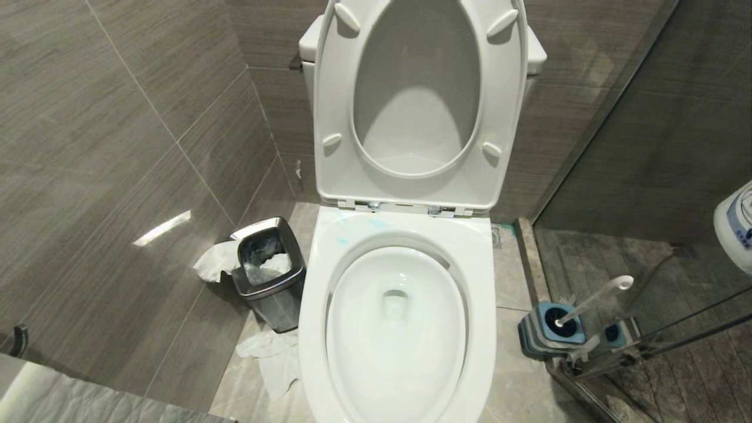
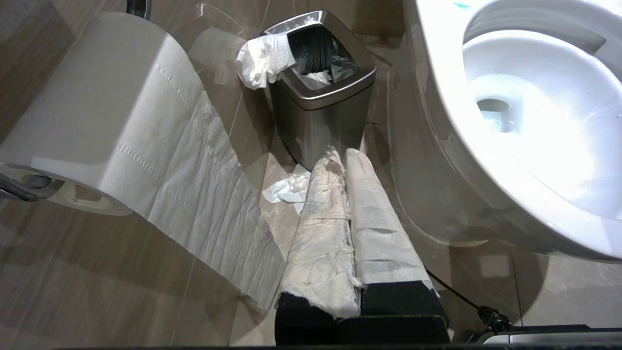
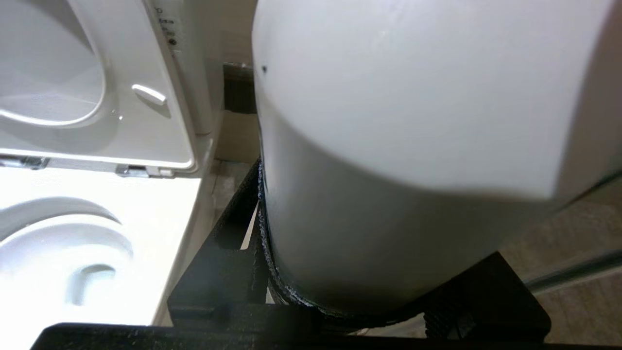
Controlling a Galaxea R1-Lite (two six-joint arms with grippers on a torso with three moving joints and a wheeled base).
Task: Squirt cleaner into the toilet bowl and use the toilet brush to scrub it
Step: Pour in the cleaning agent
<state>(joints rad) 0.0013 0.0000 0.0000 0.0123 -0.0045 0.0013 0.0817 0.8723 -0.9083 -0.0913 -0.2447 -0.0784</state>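
Note:
The white toilet bowl [image 1: 484,282] stands open in the middle of the head view, with seat and lid [image 1: 505,117] raised. Pale teal spots of cleaner [image 1: 342,239] mark the rim near the hinges. The toilet brush [image 1: 593,298] stands tilted in its blue-and-grey holder [image 1: 549,335], on the floor right of the bowl. My right gripper [image 3: 369,262] is shut on a big white bottle [image 3: 413,121], held to the right of the bowl [image 3: 160,209]. The bottle's blue-labelled side [image 1: 735,229] shows at the head view's right edge. My left gripper [image 2: 342,155], its fingers wrapped in white, is shut and empty, left of the bowl [image 2: 437,146].
A steel waste bin [image 1: 273,288] with a black liner stands left of the bowl, with crumpled tissue [image 1: 276,358] on the floor beside it. A toilet roll [image 2: 112,112] hangs close to my left gripper. A glass shower partition [image 1: 646,194] closes off the right side behind the brush.

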